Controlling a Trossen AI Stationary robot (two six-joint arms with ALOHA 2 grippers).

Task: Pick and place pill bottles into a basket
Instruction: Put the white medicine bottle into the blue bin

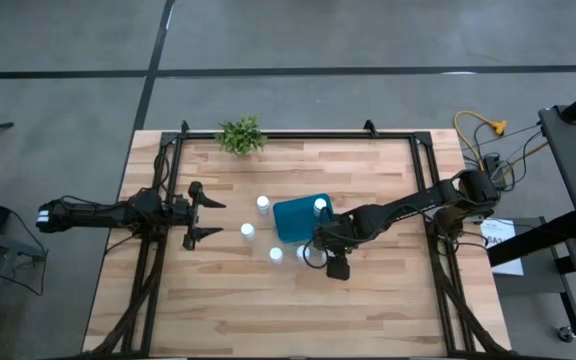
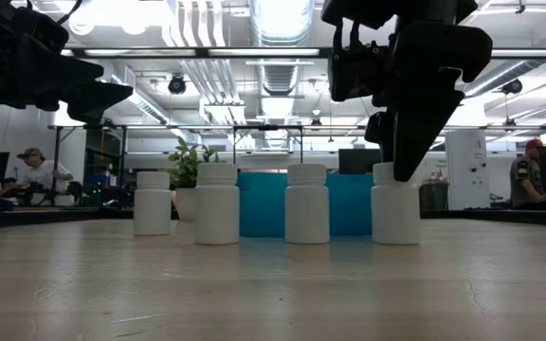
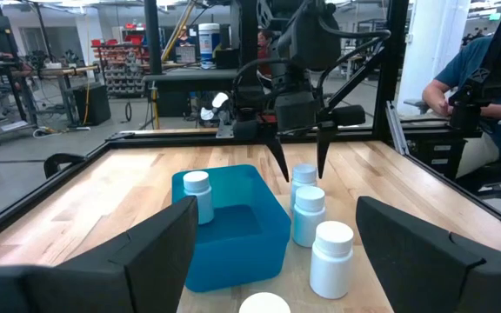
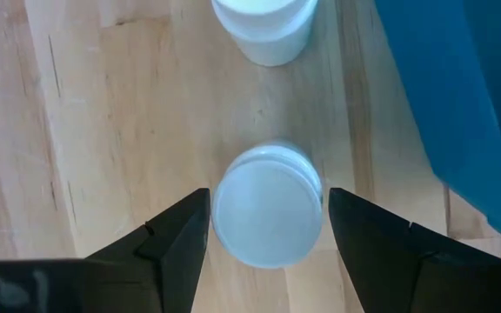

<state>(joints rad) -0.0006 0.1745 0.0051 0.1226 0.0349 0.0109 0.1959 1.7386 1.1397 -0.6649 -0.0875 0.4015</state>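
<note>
The teal basket (image 1: 293, 222) sits mid-table with one pill bottle (image 1: 320, 207) standing inside it. Four white pill bottles (image 1: 263, 205) (image 1: 247, 231) (image 1: 276, 254) stand upright on the wood to its left and near side. Another bottle (image 4: 266, 216) stands by the basket's near edge. My right gripper (image 4: 266, 228) points down over it, open, one finger on each side of its cap with a small gap showing on both sides. In the low view its fingers (image 2: 410, 142) reach down to that bottle's cap (image 2: 393, 172). My left gripper (image 1: 206, 217) waits open at the table's left.
A small green plant (image 1: 241, 135) stands at the table's far edge. The basket's wall (image 4: 485, 113) is close beside my right gripper, and the neighbouring bottle (image 4: 263, 26) stands just beyond the one between the fingers. People sit in the room behind the table.
</note>
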